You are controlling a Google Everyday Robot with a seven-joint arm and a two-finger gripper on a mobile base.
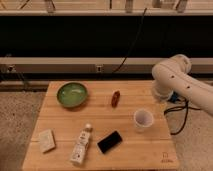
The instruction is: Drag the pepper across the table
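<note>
The pepper (115, 98) is small, dark red-brown and elongated. It lies on the light wooden table (65, 120), in the far middle, right of the green bowl (72, 94). My white arm (172, 77) hangs over the table's far right edge. My gripper (168, 98) is raised beside that edge, under the arm and mostly hidden by it. It is well to the right of the pepper and apart from it.
A white cup (143, 120) stands at the right between the arm and the pepper. A black phone-like slab (109, 141), a white bottle (82, 145) lying down and a pale sponge-like block (47, 140) sit along the front. Cables hang at the right.
</note>
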